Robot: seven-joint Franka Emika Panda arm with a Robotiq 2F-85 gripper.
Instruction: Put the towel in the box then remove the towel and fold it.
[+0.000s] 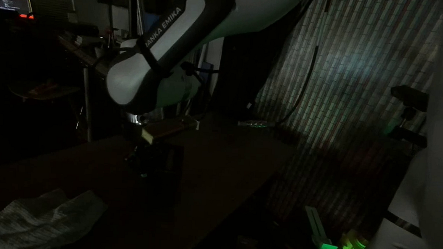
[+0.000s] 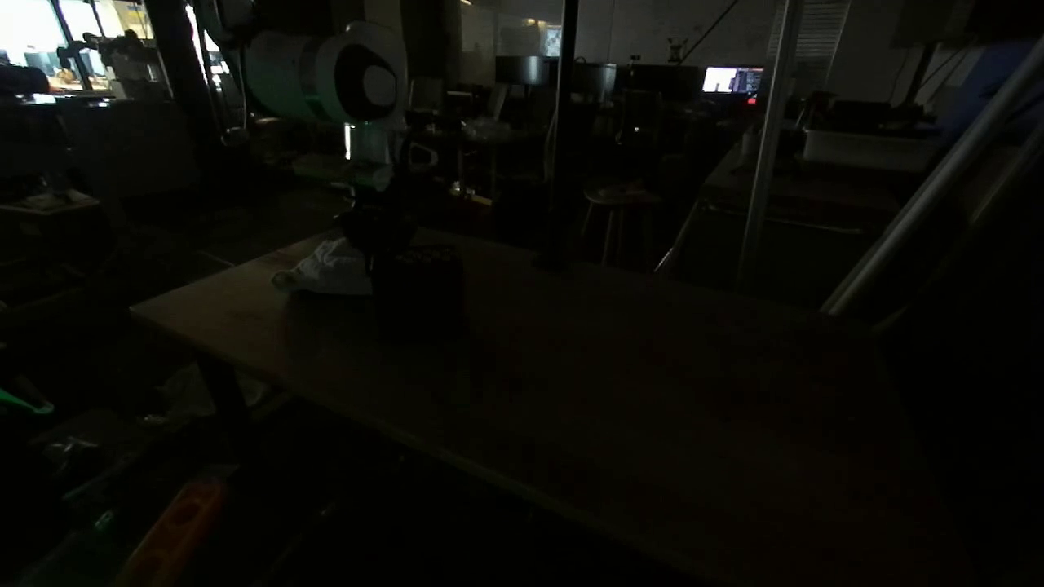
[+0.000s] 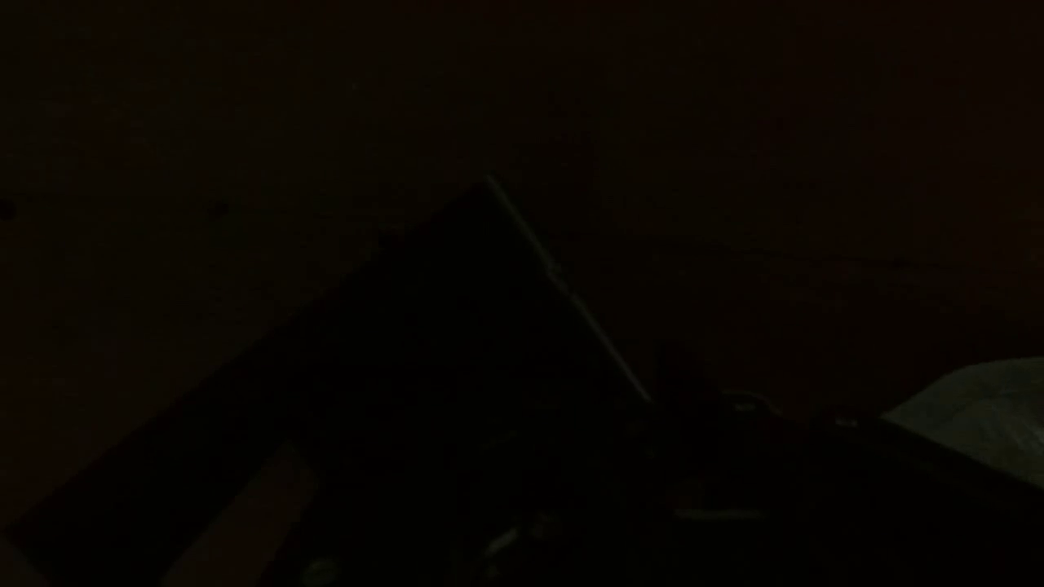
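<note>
In an exterior view, dark gripper [image 1: 143, 169] low at the box [image 1: 167, 188], by its side. Impossible to tell, in such shadow, between jaws apart, jaws together and jaws clamped on the box wall. Most to be feared from here: tipping the box or dragging it along the table [image 1: 215, 177], caused by a blind sideways push, with dark walls on a dark surface. As for the towel [image 1: 42, 221]: lying on the table, outside the box, near but not touching. Pale grey, faintly ribbed, soft-looking, with a few raised folds and an uneven outline.

In an exterior view, danger of brushing or catching the towel [image 2: 330, 271] by accident, because of its place behind or beside the gripper, with depth hard to judge. Looking whiter here, heaped into a low peak, partly covered from sight, with a greenish tint at the left tip.

In the wrist view, great darkness; visible mainly a corner of the box with a thin, lighter rim [image 3: 599, 330]. Easy, therefore, to pinch the rim in place of the towel, or to come down beside the opening. At the right border, just a pale, rounded end of the towel [image 3: 987, 416], with wrinkles hard to make out.
</note>
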